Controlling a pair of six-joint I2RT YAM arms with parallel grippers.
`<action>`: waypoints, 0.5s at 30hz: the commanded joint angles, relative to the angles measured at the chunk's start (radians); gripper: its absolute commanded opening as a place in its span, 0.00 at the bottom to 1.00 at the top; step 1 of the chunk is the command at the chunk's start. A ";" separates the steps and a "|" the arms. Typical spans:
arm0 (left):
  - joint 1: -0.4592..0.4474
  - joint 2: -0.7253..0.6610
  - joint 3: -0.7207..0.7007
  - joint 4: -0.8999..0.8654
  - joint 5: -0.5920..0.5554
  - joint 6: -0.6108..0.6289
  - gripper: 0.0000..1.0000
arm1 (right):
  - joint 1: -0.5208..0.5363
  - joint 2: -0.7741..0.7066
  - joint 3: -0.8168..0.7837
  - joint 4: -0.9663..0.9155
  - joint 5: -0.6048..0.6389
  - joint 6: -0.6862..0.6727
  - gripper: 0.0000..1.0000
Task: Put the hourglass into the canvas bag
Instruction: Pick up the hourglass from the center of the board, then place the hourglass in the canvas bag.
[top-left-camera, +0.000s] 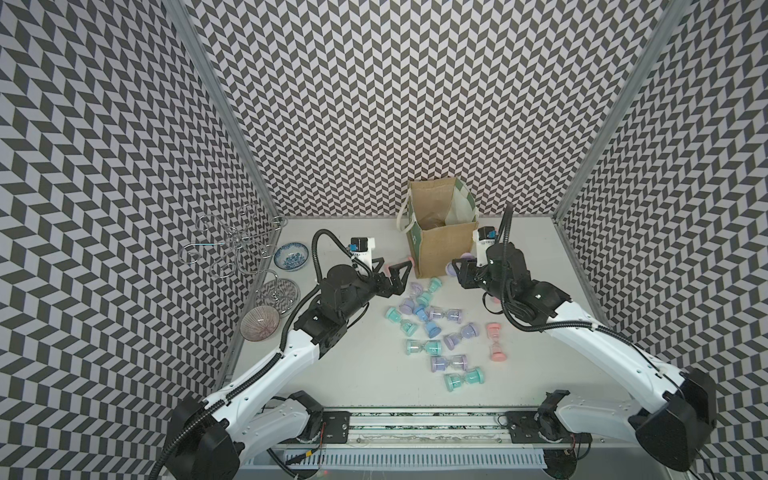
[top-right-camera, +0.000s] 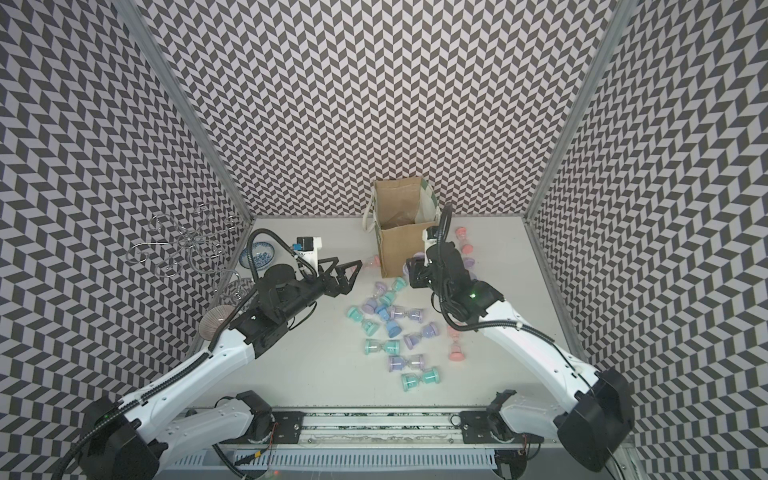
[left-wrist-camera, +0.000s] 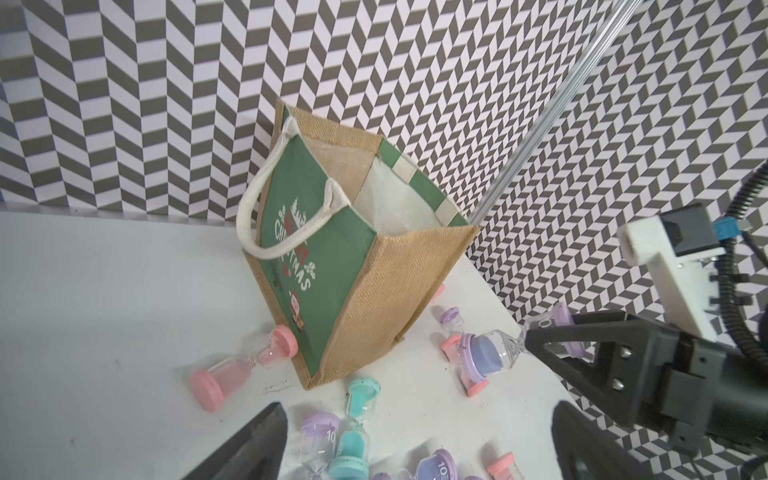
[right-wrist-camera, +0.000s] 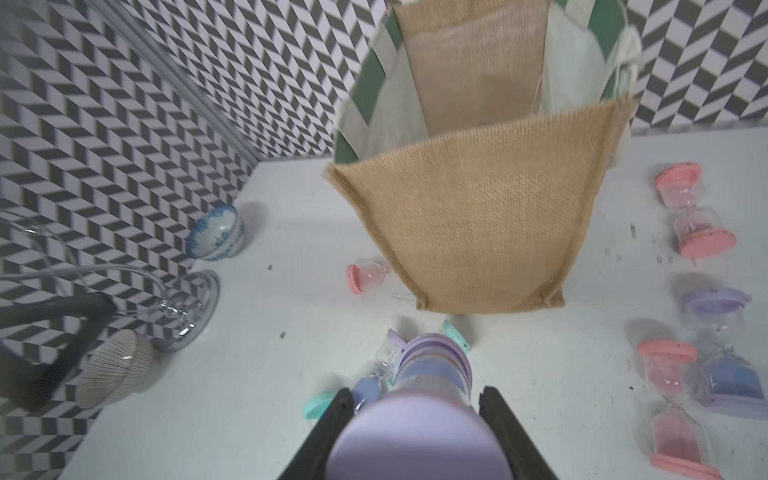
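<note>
1. Right wrist view: the right gripper (right-wrist-camera: 415, 395) has its 2 black fingers drawn in narrow on a clear plastic hourglass with lavender caps and violet-blue sand (right-wrist-camera: 419, 436).
2. 1 cap sits back between the fingers. The other cap and the sand-filled bulb stick out past the fingertips.
3. The held hourglass hangs clear of the white table (top-left-camera: 353, 374), outside the bag and lower than its rim.
4. Straight ahead of the right fingertips stands the boxy tan burlap canvas bag (top-left-camera: 440, 253). It is upright, with green-and-white side panels and its mouth open upward.
5. In the left wrist view, 1 cream rope handle droops outside over a green panel printed "CHRISTMAS".
6. Inside the bag, the pale lining and a burlap inner wall show. Its floor lies in shadow, so I cannot tell what is in there.
7. The left gripper (top-left-camera: 397, 262) has its fingers spread wide and holds nothing.
8. Ahead of the left fingertips, a pink-capped hourglass (left-wrist-camera: 241, 370) lies on its side just beside the bag's base.
9. Loose teal, lavender, blue and pink hourglasses (top-left-camera: 424, 347) lie scattered on the table, behind and between both sets of fingers.
10. 2 bowls sit well off to the outer side of the left fingers:
   - a blue-and-white patterned porcelain bowl (top-left-camera: 291, 255), with its painted inside and outer wall showing;
   - a finely ribbed brownish bowl (top-left-camera: 259, 324).
11. A glass-footed wire stand (top-left-camera: 278, 291) sits between the 2 bowls.
</note>
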 joint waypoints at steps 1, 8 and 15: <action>0.016 0.011 0.073 -0.052 -0.022 -0.014 0.99 | -0.009 -0.024 0.100 0.032 -0.024 -0.021 0.18; 0.039 0.083 0.187 -0.075 0.007 -0.006 0.99 | -0.074 0.123 0.306 0.078 -0.107 -0.017 0.18; 0.083 0.158 0.245 -0.065 0.021 -0.014 0.99 | -0.167 0.324 0.459 0.145 -0.216 0.008 0.18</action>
